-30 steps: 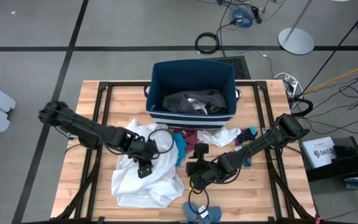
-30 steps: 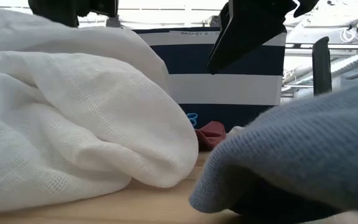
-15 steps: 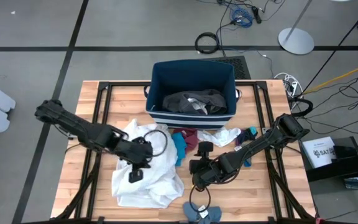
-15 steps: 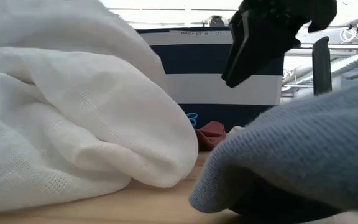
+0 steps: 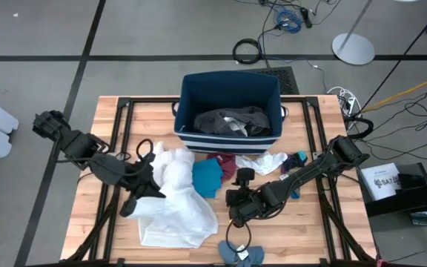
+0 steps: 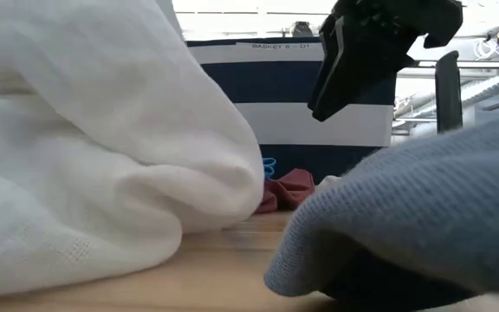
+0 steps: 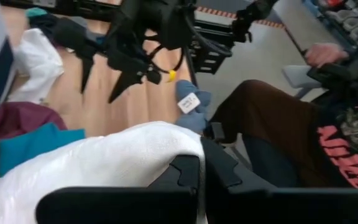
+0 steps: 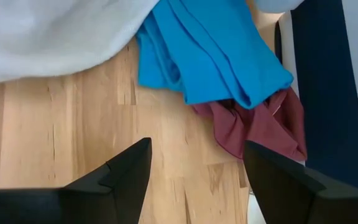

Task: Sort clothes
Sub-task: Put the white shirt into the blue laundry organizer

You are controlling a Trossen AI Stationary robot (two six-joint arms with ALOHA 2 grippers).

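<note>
Left gripper clamped on white garment mid-table; right gripper wide, empty. Striped bin reads "BASKET 0 - 01".

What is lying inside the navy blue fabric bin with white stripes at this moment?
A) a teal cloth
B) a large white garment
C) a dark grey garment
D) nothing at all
C: in the high view a crumpled dark grey garment lies inside the navy blue fabric bin with white stripes, while the large white garment and the teal cloth lie on the wooden table in front of it.
</note>
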